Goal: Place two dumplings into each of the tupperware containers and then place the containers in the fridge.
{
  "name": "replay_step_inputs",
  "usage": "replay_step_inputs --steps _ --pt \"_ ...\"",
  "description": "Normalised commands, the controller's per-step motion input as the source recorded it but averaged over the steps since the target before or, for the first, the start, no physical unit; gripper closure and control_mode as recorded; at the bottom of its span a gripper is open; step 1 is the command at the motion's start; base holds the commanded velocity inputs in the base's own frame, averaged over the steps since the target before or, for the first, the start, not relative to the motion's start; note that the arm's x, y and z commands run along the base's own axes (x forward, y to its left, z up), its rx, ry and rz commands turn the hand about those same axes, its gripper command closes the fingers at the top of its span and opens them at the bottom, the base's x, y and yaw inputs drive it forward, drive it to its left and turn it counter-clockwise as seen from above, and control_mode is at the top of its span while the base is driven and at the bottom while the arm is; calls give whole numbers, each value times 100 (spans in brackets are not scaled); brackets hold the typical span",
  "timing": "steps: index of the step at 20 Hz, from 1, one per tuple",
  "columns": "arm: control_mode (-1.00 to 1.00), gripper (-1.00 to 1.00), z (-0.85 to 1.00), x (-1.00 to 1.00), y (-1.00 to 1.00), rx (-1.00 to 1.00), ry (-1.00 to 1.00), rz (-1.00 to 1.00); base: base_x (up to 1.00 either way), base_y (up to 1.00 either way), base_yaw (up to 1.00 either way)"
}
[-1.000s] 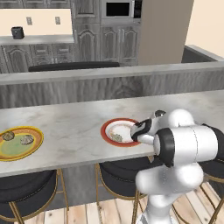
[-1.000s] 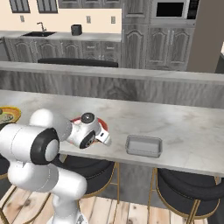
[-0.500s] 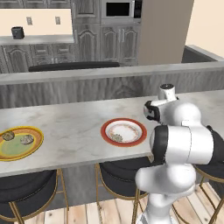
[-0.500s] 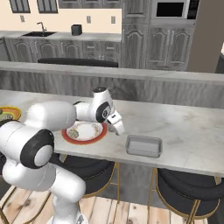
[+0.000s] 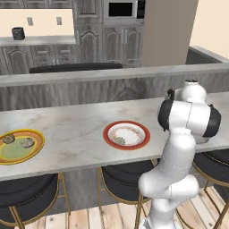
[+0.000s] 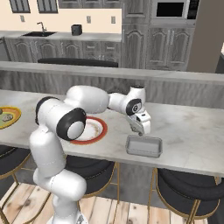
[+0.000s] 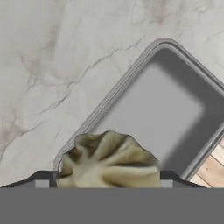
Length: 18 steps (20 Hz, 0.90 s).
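Gripper (image 6: 141,133): your tool hangs pointing down over the far left corner of a tupperware container; its jaws are closed around a dumpling, held fairly wide by it.
Held dumpling (image 7: 109,162): in the hand view you see a pleated tan lump wedged between the two dark tips, above the tray's corner and rim. Whether it touches the tray, you cannot tell.
Tupperware container (image 6: 144,145): pale grey rectangular tray on the marble counter (image 6: 192,140), near the front edge, just right of the red-rimmed plate. Its floor shows bare in the hand view (image 7: 175,109).
Red-rimmed plate (image 5: 127,134): white centre, flat on the counter left of the tray; in the left base view you can make out one small dumpling (image 5: 120,141) lying on its near left part.
Yellow-rimmed plate (image 5: 18,146): green centre, far left on the counter, well apart from the red one. Two dumplings rest on it, one at the left (image 5: 8,139) and one nearer the middle (image 5: 28,142).
Arm: from the right base view you see it reach from lower left across the red-rimmed plate toward the tray.
Stools (image 6: 192,194): dark round seats on brass legs tucked under the counter's front edge.
Background: grey cabinets and a microwave (image 5: 120,9) set high on the back wall.
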Motion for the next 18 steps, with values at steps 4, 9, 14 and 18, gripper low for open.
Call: replay_step_inputs --steps 4,9,14,18 --pt "-100 100 -81 5 -80 9 0 0 0 0 0" --pt "-100 100 -58 26 -24 1 0 1 0 0 0" --pt "-100 100 -8 -39 4 0 -12 0 0 0 0" --pt "-100 100 0 -36 49 -4 -16 -3 0 0 0"
